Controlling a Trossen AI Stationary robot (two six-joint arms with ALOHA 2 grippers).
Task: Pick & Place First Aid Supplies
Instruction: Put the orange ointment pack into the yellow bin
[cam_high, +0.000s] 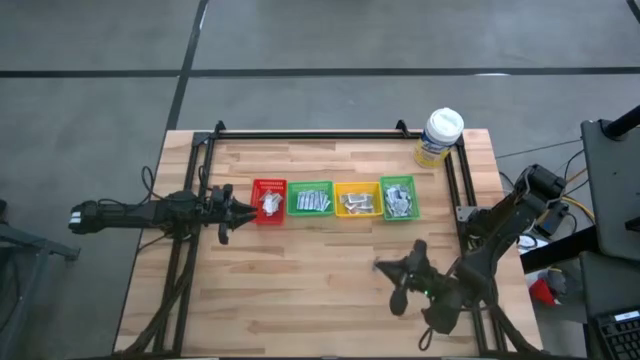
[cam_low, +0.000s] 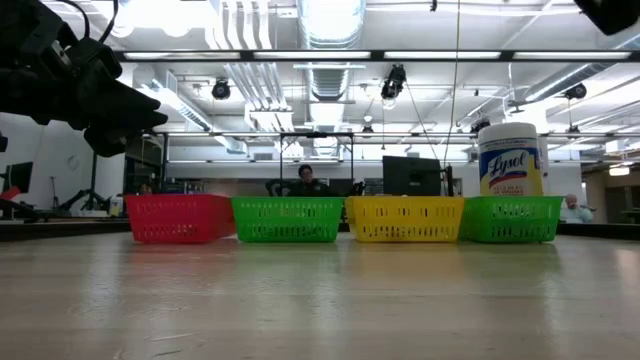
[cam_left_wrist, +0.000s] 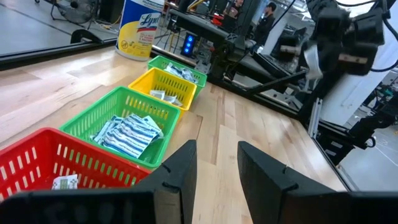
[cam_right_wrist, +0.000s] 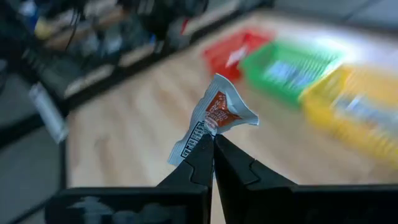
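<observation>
A white-red sachet (cam_right_wrist: 217, 115), crumpled, sticks out past the fingertips of my right gripper (cam_right_wrist: 213, 142), which is shut on it above the table's near right part (cam_high: 395, 275). Four small bins stand in a row across the table: red (cam_high: 268, 200), green (cam_high: 310, 199), yellow (cam_high: 357, 199) and green (cam_high: 398, 197). Each holds first aid supplies, such as the white-blue sachets (cam_left_wrist: 127, 132) in the first green bin. My left gripper (cam_left_wrist: 214, 165) waits open just left of the red bin (cam_left_wrist: 56, 165), pointing along the row, with nothing between its fingers. My right gripper pinches the sachet by its lower edge (cam_right_wrist: 208, 132) between its two fingertips. Only the fingertips are on it, and most of the sachet stands free beyond them. The sachet is lifted clear of the table, and its wrapper is creased.
A white-lidded yellow wipes tub (cam_high: 440, 137) stands at the far right corner, behind the right green bin (cam_low: 510, 218). A black frame rail (cam_high: 300, 135) runs along the table's far edge and sides. Bare wood (cam_high: 300, 280) lies between the bins and the near edge.
</observation>
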